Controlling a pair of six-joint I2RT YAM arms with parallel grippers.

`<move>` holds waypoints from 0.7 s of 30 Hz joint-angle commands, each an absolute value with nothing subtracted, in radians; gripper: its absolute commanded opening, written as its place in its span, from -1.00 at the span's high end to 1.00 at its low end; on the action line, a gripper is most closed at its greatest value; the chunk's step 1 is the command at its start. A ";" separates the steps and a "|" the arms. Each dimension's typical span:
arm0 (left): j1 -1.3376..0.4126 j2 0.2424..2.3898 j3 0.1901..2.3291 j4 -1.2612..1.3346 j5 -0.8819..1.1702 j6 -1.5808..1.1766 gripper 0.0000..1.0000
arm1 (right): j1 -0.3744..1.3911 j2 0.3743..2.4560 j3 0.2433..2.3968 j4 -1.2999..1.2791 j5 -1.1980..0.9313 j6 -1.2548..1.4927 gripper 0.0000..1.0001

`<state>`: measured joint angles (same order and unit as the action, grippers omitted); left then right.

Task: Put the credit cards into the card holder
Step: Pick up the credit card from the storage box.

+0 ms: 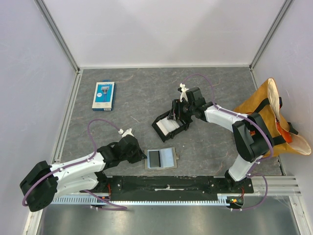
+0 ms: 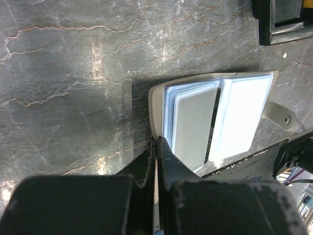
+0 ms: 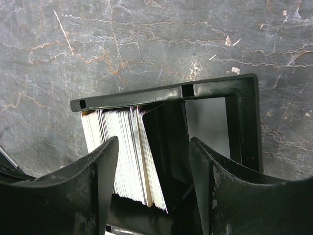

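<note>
While the holder lies open, right gripper straddles cards

Top: holder sits by the table's near edge. The left gripper is at its left edge and the tray just beyond it, with bare marbled surface between.
Left wrist: fingers together, tips touching the holder's cover edge.
Right wrist: fingers apart around upright cards in the tray.

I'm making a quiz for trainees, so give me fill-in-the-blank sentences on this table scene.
The card holder has its cover folded ___, pockets showing. The cards stand in a ___ tray. The left pincer is ___ at the card holder's edge. The right pincer is ___ above the cards.
Missing words: open; black; shut; open.
</note>
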<state>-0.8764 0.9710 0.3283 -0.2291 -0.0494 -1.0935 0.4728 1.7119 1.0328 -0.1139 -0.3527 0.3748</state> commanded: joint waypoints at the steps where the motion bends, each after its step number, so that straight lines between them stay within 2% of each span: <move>1: -0.873 0.976 0.356 -0.201 -0.046 -1.054 0.96 | 0.468 1.680 1.046 -0.114 -0.339 0.360 -0.26; 3: -0.871 0.979 0.357 -0.201 -0.044 -1.054 0.97 | 0.466 1.680 1.046 -0.103 -0.345 0.371 0.02; 6: -0.871 0.977 0.357 -0.201 -0.046 -1.054 0.96 | 0.466 1.678 1.043 -0.095 -0.341 0.377 0.27; 10: -0.871 0.979 0.357 -0.199 -0.045 -1.054 0.96 | 0.466 1.669 1.042 -0.092 -0.331 0.376 0.73; 11: -0.871 0.979 0.357 -0.199 -0.044 -1.052 0.96 | 0.466 1.664 1.039 -0.092 -0.327 0.374 0.79; 21: -0.871 0.983 0.356 -0.190 -0.040 -1.054 0.96 | 0.468 1.654 1.043 -0.107 -0.316 0.354 0.96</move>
<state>-0.8753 0.9787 0.3283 -0.2279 -0.0467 -1.0935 0.4606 1.6913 1.0325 -0.1135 -0.3054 0.3622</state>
